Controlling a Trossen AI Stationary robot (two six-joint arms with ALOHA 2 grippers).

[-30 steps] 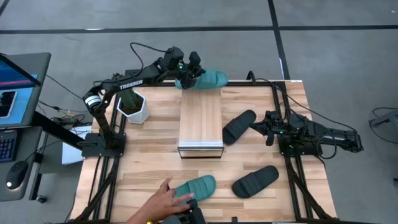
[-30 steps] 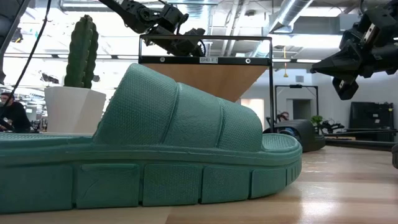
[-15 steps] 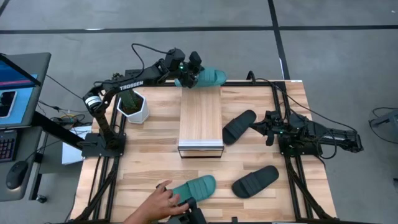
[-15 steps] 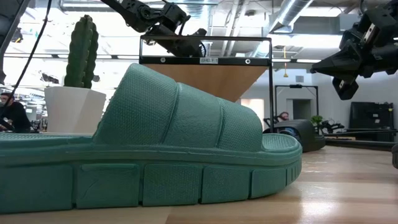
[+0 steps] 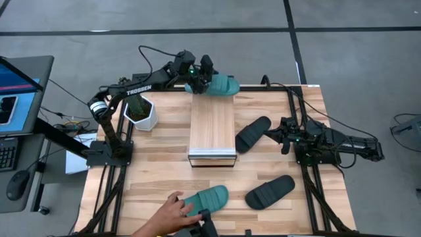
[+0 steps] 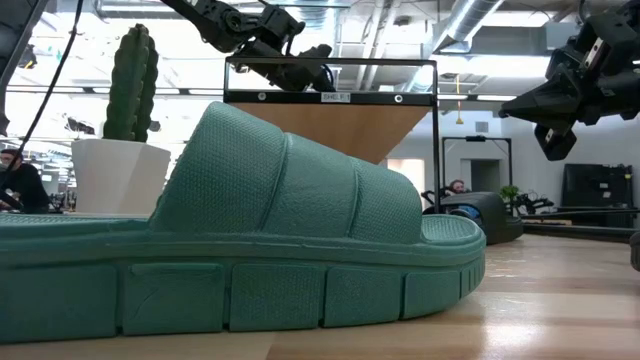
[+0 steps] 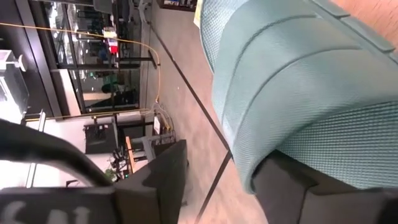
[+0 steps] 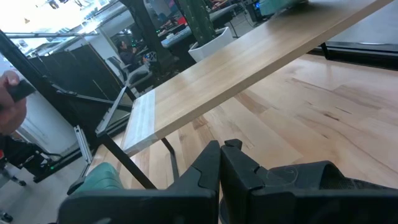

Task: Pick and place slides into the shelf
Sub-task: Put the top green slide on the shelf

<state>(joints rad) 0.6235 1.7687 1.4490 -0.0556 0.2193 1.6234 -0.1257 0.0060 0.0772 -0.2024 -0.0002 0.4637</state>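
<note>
Fingers, left: the left gripper (image 5: 202, 80) sits at the far end of the shelf (image 5: 212, 125), above the worktop's far edge. Its fingers (image 7: 155, 180) have parted within the last second; they were clamped on a teal slide (image 5: 220, 85) and now stand loose around its strap.
Fingers, right: the right gripper (image 5: 284, 139) waits near the worktop's right edge, pinched shut on nothing, unchanged.
Slide just released: teal, lying across the shelf's far end, part of it reaching past the worktop's far edge. It has dropped slightly and settled nearer the plank than a second ago.
Meaning for the task: by my reading this is the release, so one slide counts as placed, provided it stays put once the fingers pull clear.
Slides left: two black ones on the worktop right of the shelf, one (image 5: 253, 133) just beside it, the other (image 5: 270, 191) nearer the front edge; a second teal one (image 5: 206, 199) at the front edge.
Person: a hand (image 5: 171, 212) hovers near that front teal slide, shifted a little since a second ago.
</note>
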